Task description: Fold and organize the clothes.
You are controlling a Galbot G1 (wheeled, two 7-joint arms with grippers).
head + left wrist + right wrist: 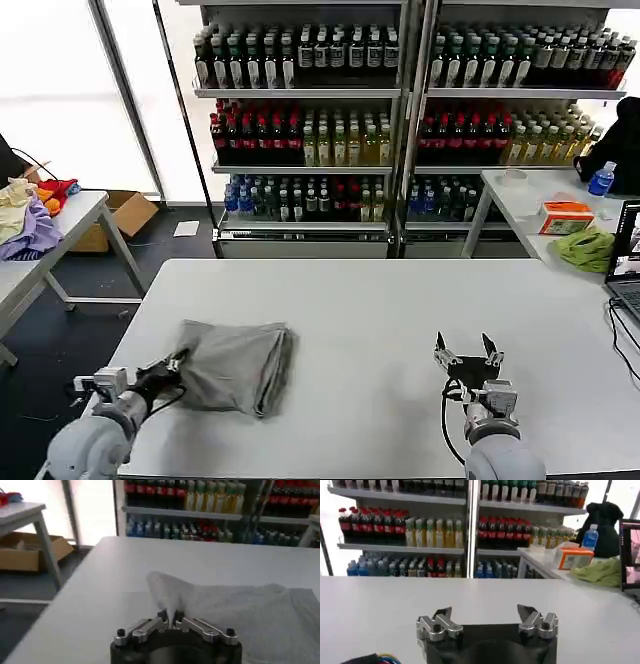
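Note:
A light grey shirt (235, 365) lies folded into a compact bundle on the white table (380, 300), left of centre near the front. My left gripper (178, 362) is at the bundle's left edge, shut on a pinch of the grey cloth. In the left wrist view the shirt (250, 612) spreads out beyond the left gripper (171, 617), with a peak of fabric rising from between the closed jaws. My right gripper (467, 352) hovers open over bare table at the front right, well apart from the shirt. The right gripper (485, 616) holds nothing.
Drink shelves (400, 120) stand behind the table. A side table at the left carries purple, yellow and red fabrics (30, 215). Another table at the right holds a lime-green cloth (588, 248), an orange box (566, 216) and a laptop (625, 265).

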